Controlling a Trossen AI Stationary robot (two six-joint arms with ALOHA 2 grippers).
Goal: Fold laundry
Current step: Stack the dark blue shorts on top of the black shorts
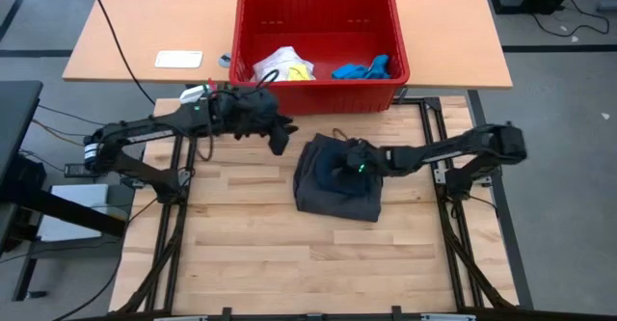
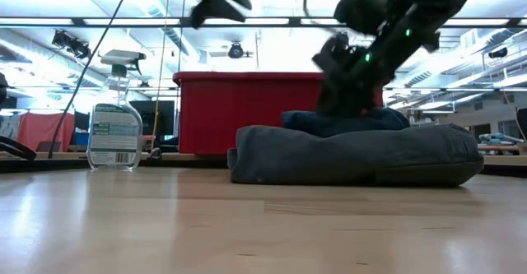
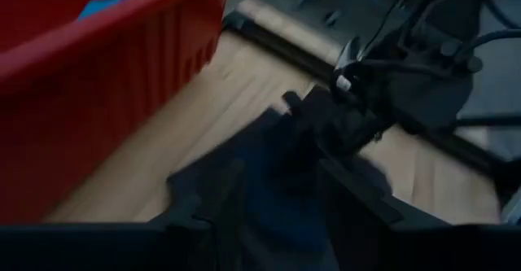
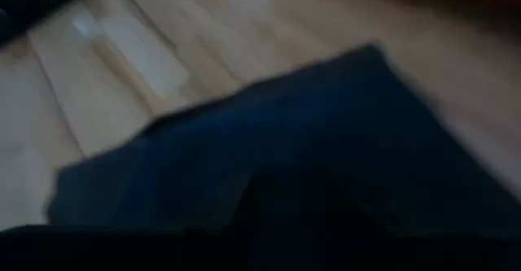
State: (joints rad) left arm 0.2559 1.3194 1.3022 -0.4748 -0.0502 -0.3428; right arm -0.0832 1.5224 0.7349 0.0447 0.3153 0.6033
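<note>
The butcher-block table (image 1: 289,254) carried the dark clothes. On the desk at its far edge stood the red slotted basket (image 1: 318,13), holding a white cloth with a yellow part (image 1: 299,68) and a bright blue piece (image 1: 364,69). Right of centre lay the folded dark grey shorts (image 1: 333,198), with a small navy piece (image 2: 346,122) resting on top. The right gripper (image 1: 345,165) sat down on that navy piece; whether its fingers were clamped could not be told. The left gripper (image 1: 280,133) hung raised near the basket, apparently empty, fingers unclear. A clear spray bottle (image 2: 115,113) stood at the far left.
</note>
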